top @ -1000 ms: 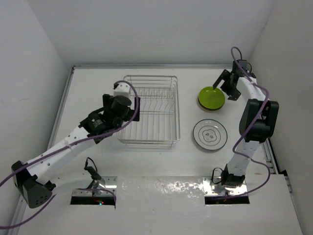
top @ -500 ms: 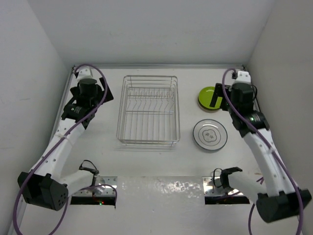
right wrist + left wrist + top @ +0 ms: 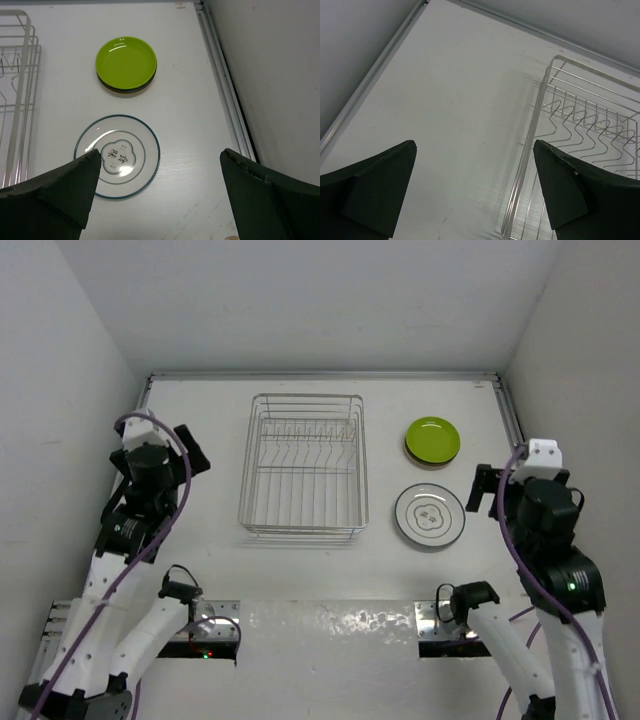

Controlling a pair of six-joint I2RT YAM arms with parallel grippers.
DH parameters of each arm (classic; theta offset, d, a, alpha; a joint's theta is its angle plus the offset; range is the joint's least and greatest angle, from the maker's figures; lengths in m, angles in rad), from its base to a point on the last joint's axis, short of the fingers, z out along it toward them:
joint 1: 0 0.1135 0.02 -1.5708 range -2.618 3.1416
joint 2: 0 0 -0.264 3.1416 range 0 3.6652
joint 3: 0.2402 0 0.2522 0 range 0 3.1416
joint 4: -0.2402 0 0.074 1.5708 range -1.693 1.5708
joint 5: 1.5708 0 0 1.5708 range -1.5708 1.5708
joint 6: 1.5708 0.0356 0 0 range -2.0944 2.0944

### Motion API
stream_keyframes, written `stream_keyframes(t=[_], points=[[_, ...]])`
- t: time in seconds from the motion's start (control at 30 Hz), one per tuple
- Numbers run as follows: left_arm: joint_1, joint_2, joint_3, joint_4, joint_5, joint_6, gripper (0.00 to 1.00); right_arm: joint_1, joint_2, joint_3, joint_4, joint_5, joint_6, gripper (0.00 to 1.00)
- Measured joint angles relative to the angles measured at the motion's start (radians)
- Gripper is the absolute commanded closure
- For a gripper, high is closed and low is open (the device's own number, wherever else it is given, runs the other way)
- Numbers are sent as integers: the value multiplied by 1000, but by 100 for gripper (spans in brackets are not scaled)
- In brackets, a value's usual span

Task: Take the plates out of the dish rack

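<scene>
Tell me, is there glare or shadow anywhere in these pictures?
Top external: glare on the glossy near edge of the table. Right wrist: small reflections on the lime green plate and white plate. Left wrist: faint shadow beside the dish rack.

White table (image 3: 390,410) — dish rack (image 3: 303,462), plates (image 3: 430,516)

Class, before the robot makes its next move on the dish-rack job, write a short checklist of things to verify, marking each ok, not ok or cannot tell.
1. The dish rack holds no plates: ok, only bare wire shows.
2. The lime green plate tops a stack right of the rack: ok.
3. How many plates lie under it: cannot tell.
4. The white dark-rimmed plate lies flat on the table, apart from the stack: ok.
5. The left pincer is open and empty: ok.
6. The right pincer is open and empty: ok.
</scene>
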Motion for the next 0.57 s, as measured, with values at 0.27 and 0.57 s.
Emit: stream_keyframes(t=[0.27, 0.57], points=[[0, -253, -130, -45, -18, -7, 0, 0, -106, 12, -131, 8, -39, 1], [0, -370, -176, -30, -37, -12, 0, 0, -102, -33, -150, -14, -43, 1]])
